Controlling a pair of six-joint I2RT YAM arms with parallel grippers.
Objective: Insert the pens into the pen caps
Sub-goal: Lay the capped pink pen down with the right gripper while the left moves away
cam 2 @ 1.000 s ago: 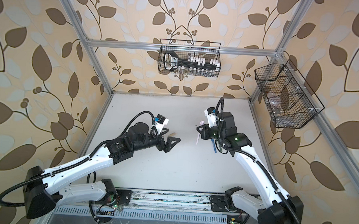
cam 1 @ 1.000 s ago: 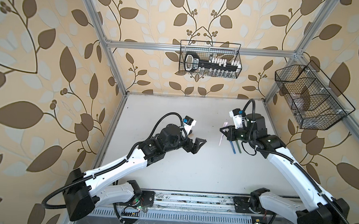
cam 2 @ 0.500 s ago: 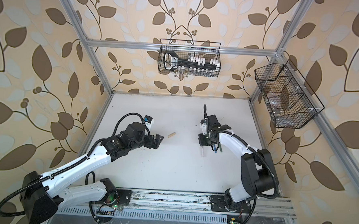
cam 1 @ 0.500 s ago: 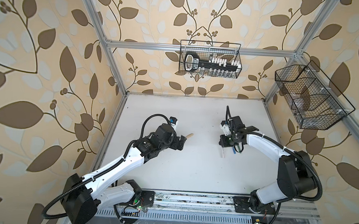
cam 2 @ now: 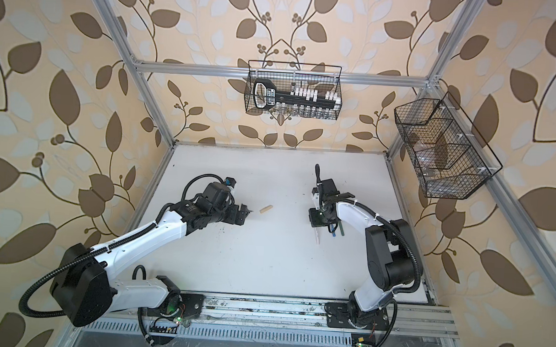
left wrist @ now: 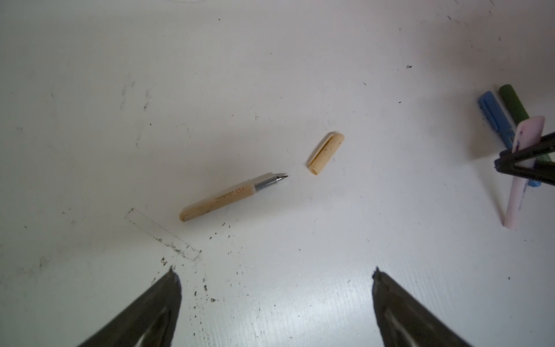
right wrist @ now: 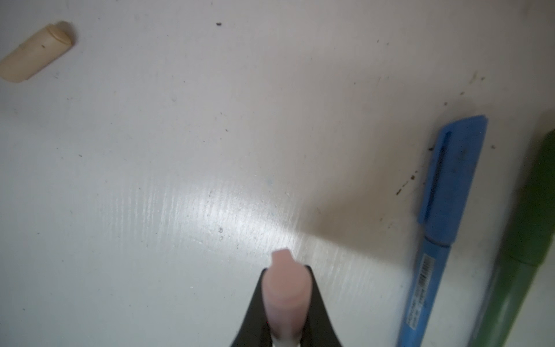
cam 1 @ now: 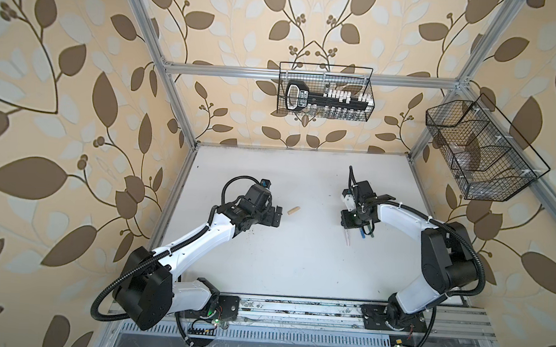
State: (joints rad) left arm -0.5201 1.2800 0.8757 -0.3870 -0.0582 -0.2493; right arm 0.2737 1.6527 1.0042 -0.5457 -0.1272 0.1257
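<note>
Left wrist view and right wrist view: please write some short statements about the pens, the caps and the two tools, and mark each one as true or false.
1. The tan plastic stick pen lies uncapped on the white table. True.
2. The short tan plastic cap touches that pen's tip. False: a gap of bare table separates them.
3. The right tool is shut on the pale pink plastic pen. True.
4. The left tool grips the tan cap. False: it is open and holds nothing.
5. The blue plastic pen wears its blue cap. True.
</note>
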